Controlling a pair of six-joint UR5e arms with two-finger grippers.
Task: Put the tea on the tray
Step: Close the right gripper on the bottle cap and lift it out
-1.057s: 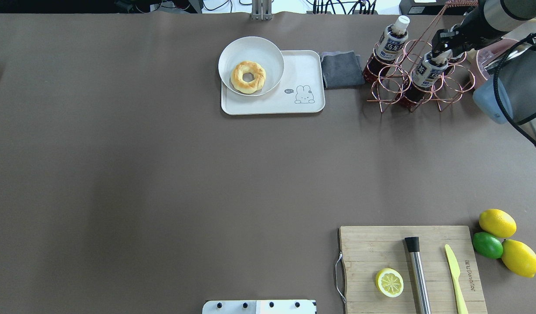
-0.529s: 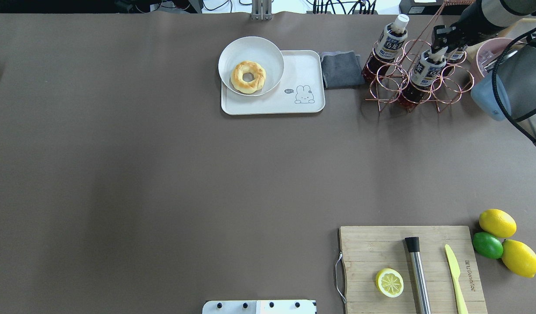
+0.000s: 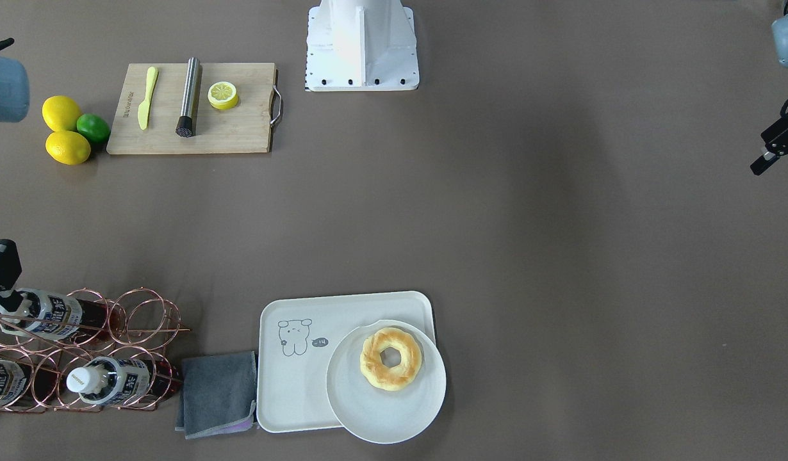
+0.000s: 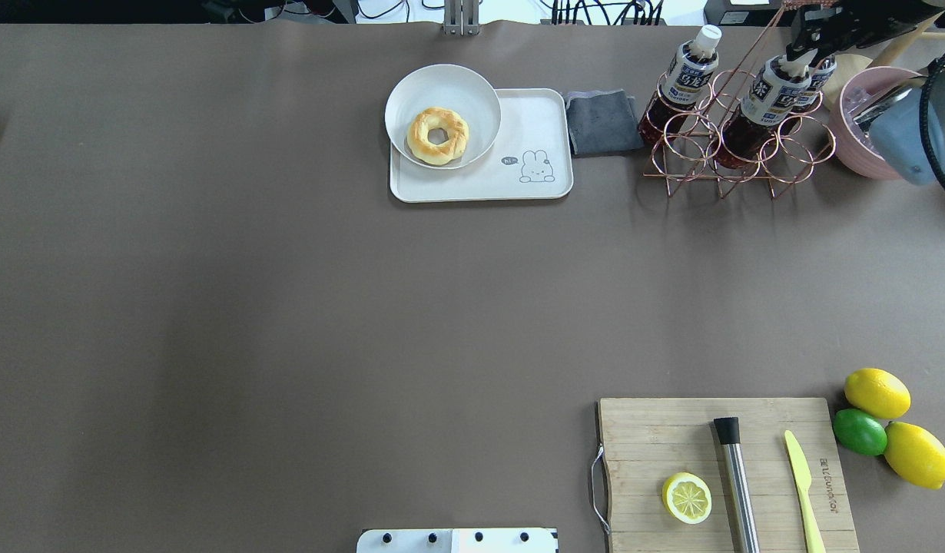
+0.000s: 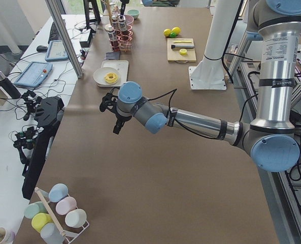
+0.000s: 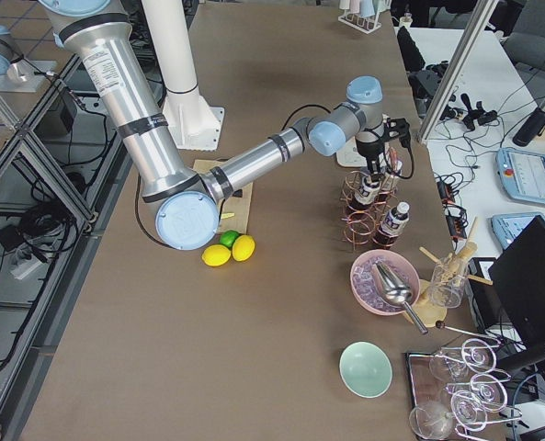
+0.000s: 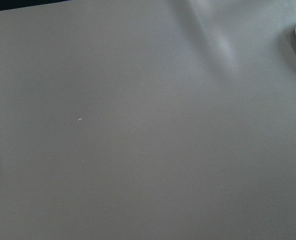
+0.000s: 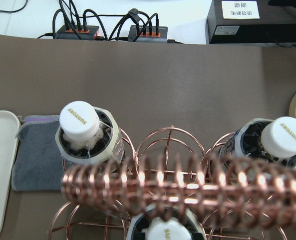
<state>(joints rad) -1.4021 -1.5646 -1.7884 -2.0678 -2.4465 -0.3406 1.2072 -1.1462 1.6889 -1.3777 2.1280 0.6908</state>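
The right gripper (image 4: pixel 799 55) clamps the cap of one tea bottle (image 4: pixel 776 88), whose base sits inside the wire rack (image 4: pixel 753 173), beyond a cloth (image 4: pixel 601 121) from the tray (image 4: pixel 538 115); the left gripper (image 3: pixel 762 163) is spread wide open.

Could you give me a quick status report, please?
Right gripper shut on bottle, bottom in rack. Left gripper far off, wide open. Plate covers half the tray.
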